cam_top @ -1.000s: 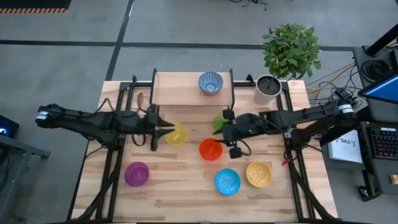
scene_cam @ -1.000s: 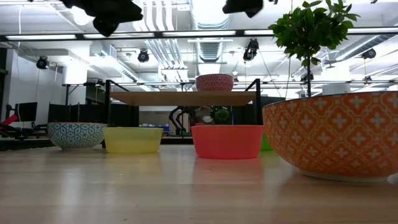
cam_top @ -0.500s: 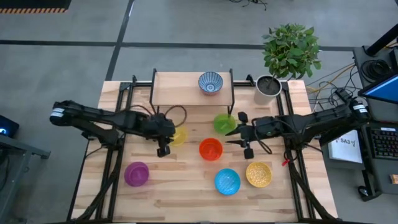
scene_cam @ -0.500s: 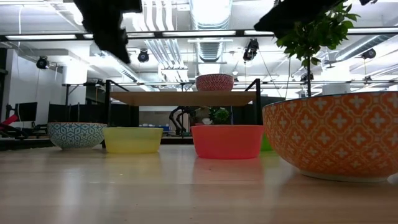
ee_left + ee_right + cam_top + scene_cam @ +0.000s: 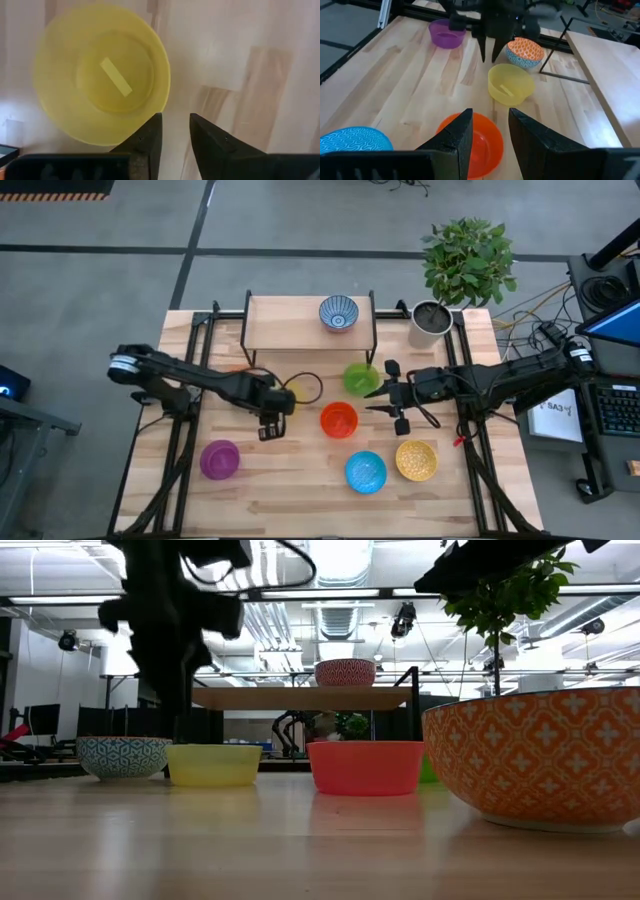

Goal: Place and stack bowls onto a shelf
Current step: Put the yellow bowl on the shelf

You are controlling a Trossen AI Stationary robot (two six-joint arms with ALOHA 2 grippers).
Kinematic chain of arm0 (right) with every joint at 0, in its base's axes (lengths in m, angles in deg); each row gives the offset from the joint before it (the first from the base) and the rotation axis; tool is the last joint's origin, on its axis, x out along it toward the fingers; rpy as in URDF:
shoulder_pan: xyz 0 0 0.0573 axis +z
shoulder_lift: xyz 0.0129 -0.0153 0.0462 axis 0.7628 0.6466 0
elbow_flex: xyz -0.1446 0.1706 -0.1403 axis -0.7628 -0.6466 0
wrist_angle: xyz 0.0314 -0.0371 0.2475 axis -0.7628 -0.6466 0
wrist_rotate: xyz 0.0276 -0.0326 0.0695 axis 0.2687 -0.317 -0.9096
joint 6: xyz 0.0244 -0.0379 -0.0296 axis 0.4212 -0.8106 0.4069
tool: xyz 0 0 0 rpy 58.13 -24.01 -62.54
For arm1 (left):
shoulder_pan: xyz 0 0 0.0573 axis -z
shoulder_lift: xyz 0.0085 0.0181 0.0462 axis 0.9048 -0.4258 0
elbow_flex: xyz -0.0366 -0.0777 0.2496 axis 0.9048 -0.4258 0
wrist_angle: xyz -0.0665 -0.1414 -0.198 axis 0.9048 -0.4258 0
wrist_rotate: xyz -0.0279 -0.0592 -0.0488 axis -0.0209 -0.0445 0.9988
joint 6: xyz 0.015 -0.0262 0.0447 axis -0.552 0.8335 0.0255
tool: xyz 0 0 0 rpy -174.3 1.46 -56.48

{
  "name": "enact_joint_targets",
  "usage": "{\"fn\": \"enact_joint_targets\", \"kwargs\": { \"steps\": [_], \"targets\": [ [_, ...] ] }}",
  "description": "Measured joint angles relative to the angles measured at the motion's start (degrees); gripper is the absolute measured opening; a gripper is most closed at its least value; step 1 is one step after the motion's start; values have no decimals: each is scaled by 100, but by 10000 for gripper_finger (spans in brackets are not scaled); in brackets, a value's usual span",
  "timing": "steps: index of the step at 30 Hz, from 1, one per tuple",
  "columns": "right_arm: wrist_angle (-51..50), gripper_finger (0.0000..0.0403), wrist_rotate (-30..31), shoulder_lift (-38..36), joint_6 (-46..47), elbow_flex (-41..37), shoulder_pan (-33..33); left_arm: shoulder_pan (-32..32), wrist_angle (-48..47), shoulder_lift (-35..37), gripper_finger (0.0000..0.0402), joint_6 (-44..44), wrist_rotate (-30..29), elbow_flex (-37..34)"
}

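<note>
My left gripper (image 5: 268, 418) (image 5: 175, 134) points down with a narrow gap between its fingers. It stands just beside the rim of the yellow bowl (image 5: 291, 393) (image 5: 102, 85), on that bowl's near side. The right wrist view shows its tips (image 5: 489, 56) above the table. My right gripper (image 5: 372, 398) (image 5: 487, 131) is open and empty, between the green bowl (image 5: 360, 378) and the red bowl (image 5: 338, 420). The blue-and-white bowl (image 5: 338, 312) stands on the shelf (image 5: 290, 325). The orange bowl (image 5: 524, 51) stands behind the yellow one.
The purple bowl (image 5: 220, 460), plain blue bowl (image 5: 366, 471) and speckled yellow bowl (image 5: 416, 460) stand on the table's near half. A potted plant (image 5: 432, 320) stands right of the shelf. The shelf's black legs (image 5: 374, 340) are near both arms.
My left gripper has gone toward the table's right and near edges, tipped to point down, and come down beside the yellow bowl. My right gripper has drawn back toward the table's right edge, uncovering the green bowl, then kept still. No bowl has moved.
</note>
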State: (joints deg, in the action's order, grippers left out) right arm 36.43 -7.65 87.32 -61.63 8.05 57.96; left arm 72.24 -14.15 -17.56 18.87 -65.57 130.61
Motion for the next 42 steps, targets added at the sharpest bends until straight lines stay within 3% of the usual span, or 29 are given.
{"fn": "enact_joint_targets", "kwargs": {
  "steps": [9, 14, 19, 28, 35, 42],
  "targets": [
    [2, 116, 2, 2, -17, -6, 0, -4, 113, -757, 175, -357, -453, -7],
    [0, 116, 2, 2, -24, -6, 0, -4, 266, -1063, 192, -584, -467, -7],
    [-1, 116, 4, 2, -34, -6, 0, 0, 267, -1233, 155, -643, -443, 39],
    [-9, 116, 46, 2, -42, -6, -2, 1, 264, -1127, 9, -622, -391, 39],
    [-23, 116, 46, 4, -24, -6, 0, 109, -147, -1053, 2, -659, 270, 488],
    [-29, 116, 46, 4, -85, -6, 0, 233, -1283, -1048, 0, -1573, 311, 2045]
  ]
}}
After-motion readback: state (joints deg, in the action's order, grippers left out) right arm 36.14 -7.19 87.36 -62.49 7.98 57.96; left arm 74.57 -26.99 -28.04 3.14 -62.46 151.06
